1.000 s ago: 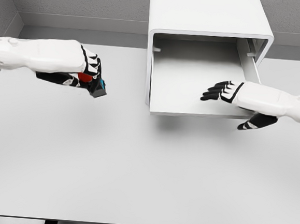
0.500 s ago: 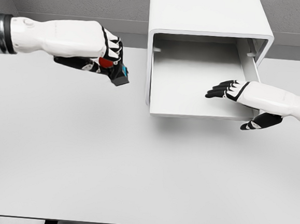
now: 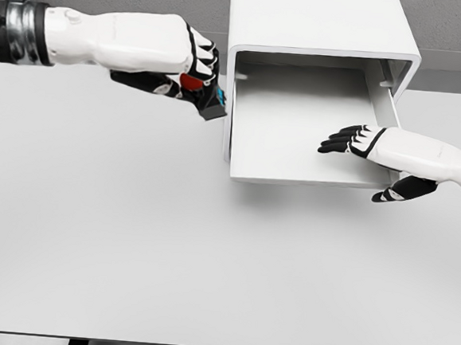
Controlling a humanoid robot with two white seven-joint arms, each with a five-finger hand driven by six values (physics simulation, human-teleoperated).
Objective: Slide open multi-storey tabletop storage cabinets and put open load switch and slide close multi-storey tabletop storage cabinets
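Cabinet (image 3: 322, 24) stands at the table's (image 3: 129, 244) far edge, its drawer (image 3: 295, 158) pulled open. Right hand (image 3: 360, 143) lies flat over the drawer, fingers spread. Left hand (image 3: 187, 69) grips the load switch (image 3: 204, 97) just left of the drawer.

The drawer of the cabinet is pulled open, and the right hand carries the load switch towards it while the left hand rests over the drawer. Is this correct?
Not quite: the hands are swapped. In the head view the left hand grips the load switch, just left of the open drawer of the cabinet, while the right hand rests open over the drawer. The drawer is indeed pulled open.
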